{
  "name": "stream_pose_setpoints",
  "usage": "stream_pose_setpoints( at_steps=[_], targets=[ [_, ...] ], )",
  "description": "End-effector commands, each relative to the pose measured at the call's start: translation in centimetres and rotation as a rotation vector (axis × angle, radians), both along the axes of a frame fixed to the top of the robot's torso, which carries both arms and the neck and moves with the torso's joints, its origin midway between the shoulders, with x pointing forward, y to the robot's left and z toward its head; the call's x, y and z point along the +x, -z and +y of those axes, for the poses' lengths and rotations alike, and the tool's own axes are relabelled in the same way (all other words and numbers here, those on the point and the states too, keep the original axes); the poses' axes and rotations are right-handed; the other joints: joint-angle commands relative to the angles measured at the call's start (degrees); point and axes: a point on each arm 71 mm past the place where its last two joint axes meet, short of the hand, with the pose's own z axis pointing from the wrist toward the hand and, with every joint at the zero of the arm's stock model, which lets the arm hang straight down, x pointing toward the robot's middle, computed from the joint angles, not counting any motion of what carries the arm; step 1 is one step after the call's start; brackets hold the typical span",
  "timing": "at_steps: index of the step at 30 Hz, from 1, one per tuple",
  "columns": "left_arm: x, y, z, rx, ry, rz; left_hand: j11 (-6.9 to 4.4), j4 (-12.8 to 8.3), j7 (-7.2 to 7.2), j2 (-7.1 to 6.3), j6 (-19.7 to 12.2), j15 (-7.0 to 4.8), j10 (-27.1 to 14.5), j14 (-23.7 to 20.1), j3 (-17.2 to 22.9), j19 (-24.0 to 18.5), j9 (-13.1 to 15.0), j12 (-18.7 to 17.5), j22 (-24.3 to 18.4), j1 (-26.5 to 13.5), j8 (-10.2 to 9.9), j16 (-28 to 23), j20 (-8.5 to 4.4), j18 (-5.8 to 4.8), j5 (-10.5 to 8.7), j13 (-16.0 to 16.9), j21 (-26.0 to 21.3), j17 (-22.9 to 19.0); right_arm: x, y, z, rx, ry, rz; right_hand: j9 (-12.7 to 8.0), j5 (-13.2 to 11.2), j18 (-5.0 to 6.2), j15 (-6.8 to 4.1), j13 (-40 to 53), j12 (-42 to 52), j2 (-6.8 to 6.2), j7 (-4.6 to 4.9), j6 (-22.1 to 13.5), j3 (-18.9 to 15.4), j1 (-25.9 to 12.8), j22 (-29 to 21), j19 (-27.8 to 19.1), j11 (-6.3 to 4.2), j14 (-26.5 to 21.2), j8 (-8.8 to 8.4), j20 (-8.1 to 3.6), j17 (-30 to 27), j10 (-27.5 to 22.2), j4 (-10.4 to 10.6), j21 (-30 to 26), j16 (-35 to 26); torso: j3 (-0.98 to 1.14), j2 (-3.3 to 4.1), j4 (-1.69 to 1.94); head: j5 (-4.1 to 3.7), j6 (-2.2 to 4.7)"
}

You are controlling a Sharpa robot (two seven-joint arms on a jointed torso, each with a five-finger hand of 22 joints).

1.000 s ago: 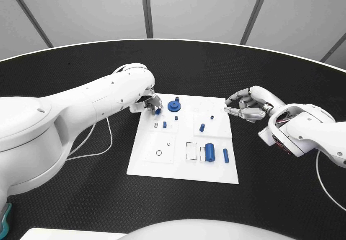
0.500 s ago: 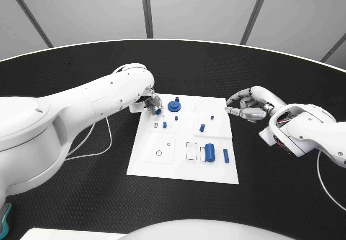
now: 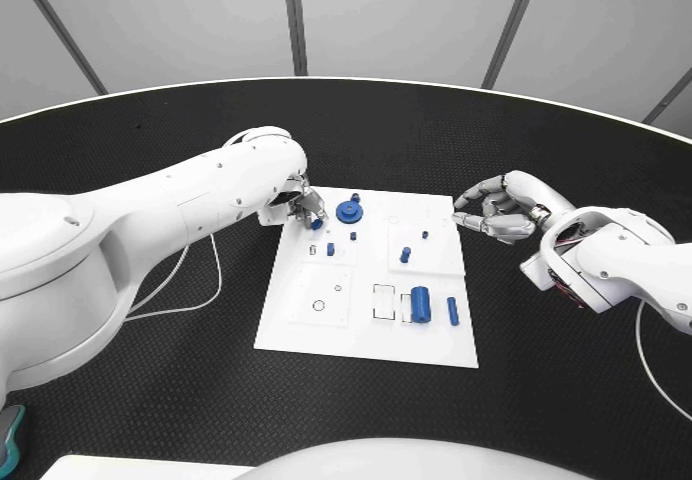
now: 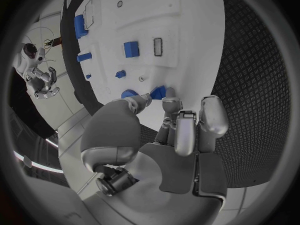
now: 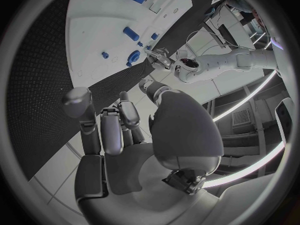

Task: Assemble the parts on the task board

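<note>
The white task board (image 3: 361, 325) lies in the middle of the table. My left hand (image 3: 299, 204) hovers over its far left corner and pinches a small blue part (image 3: 316, 223) (image 4: 159, 91) between thumb and fingertip, low over the board. A blue gear (image 3: 348, 211) stands right beside that hand. Small blue pegs (image 3: 330, 249) (image 3: 405, 255) stand in the board's middle. A thick blue cylinder (image 3: 420, 304) and a slim blue pin (image 3: 451, 311) lie near its right edge. My right hand (image 3: 495, 211) hangs off the board's far right side, fingers curled in, holding nothing.
A thin white cable (image 3: 180, 290) loops on the black table left of the board. The table's pale rim (image 3: 433, 88) curves round the far side. In the right wrist view the board (image 5: 94, 20) and my left hand (image 5: 156, 56) lie beyond my right hand (image 5: 125, 135).
</note>
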Motion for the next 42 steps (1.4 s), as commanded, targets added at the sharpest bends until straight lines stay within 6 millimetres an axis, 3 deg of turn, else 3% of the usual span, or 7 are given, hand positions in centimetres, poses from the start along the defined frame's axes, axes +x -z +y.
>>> stream_pose_setpoints(
  at_steps=[1,15,30,42],
  targets=[
    [-0.02,0.00,0.06,-0.001,0.000,-0.001,0.05,-20.51,0.38,-0.11,-0.26,0.28,-0.45,4.75,19.95,-0.39,-0.10,-0.14,-0.05,0.64,-2.26,-0.23,0.15,-0.10,0.21,-0.06,0.32,11.61,0.02,0.01,-0.02,0.000,0.001,0.000,-0.07,0.37,0.90,-0.49,0.06,0.07,0.12,0.11,-0.30,-0.04,-0.35,-0.03,0.33,-0.11,3.46,0.24,-0.23,5.13,0.19,0.26,-0.38,-0.13,-0.01,-0.03,0.00,0.07,0.09],
    [-0.12,0.01,0.43,-0.005,-0.003,0.000,0.22,-20.86,0.57,-0.40,-0.69,0.43,-0.67,4.71,19.38,-0.53,-0.22,-0.01,-0.12,0.81,-2.46,-0.25,0.29,-0.08,0.23,-0.11,0.29,11.55,0.14,0.04,-0.22,-0.002,0.007,-0.002,-0.07,0.37,0.90,-0.49,0.06,0.07,0.12,0.11,-0.30,-0.04,-0.35,-0.03,0.33,-0.11,3.46,0.24,-0.23,5.13,0.19,0.26,-0.38,-0.13,0.00,0.01,-0.01,0.19,0.18],
    [-0.37,0.03,0.81,-0.027,-0.009,0.007,0.43,-20.74,0.79,0.21,-1.13,0.62,-0.69,4.71,19.74,-0.63,-0.48,0.49,-0.10,0.99,-2.82,-0.21,0.46,-0.07,0.27,0.44,0.32,11.60,0.31,0.09,-0.48,-0.004,0.016,-0.005,-0.10,0.40,0.92,-0.50,0.06,0.09,0.11,0.10,-0.34,-0.07,-0.38,-0.11,0.31,-0.12,3.45,0.29,-0.23,5.07,0.20,0.31,-0.51,-0.18,-0.04,0.00,0.00,0.35,0.22],
    [-0.49,0.07,0.91,-0.027,-0.005,0.012,1.32,-21.08,1.82,0.35,-2.75,1.36,-0.68,4.78,21.29,-0.67,-2.16,1.93,0.29,0.70,-5.46,-0.03,1.09,-0.10,0.25,1.41,0.78,11.87,0.37,0.22,-0.62,-0.005,0.020,-0.005,-0.10,0.40,0.92,-0.50,0.06,0.09,0.11,0.10,-0.34,-0.07,-0.38,-0.11,0.31,-0.12,3.45,0.29,-0.23,5.07,0.20,0.31,-0.51,-0.18,-0.01,0.04,-0.05,0.45,0.34]
  ],
)
